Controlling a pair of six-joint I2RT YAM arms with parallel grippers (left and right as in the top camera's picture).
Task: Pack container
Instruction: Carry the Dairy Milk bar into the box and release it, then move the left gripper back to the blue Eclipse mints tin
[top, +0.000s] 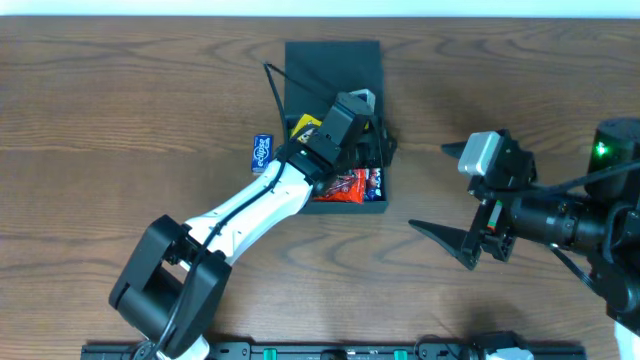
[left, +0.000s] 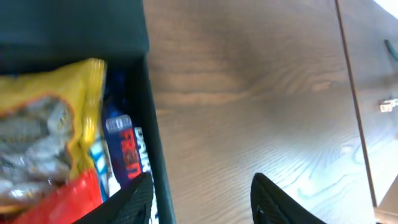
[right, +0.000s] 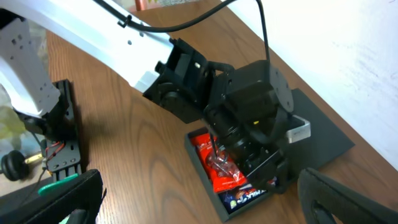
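Open and empty, the left pincer (left: 202, 202) straddles the wall of the container (left: 150, 124); lowering could jam a finger on the rim. The right pincer (top: 428, 188) hangs open, empty too.

A dark teal-green, matte, square-ish box (top: 350, 208) is seen on the wooden surface (top: 120, 100), around the middle and toward the far side. It is set upright and open. Its flat hinged lid (top: 330, 70) is laid back flat on the surface, beyond the far wall. From above, much of the inside is hidden. A yellow packet (left: 74, 99), a red packet (top: 345, 185) and a blue packet (left: 124, 155) are seen lying inside, the blue one against a side wall.
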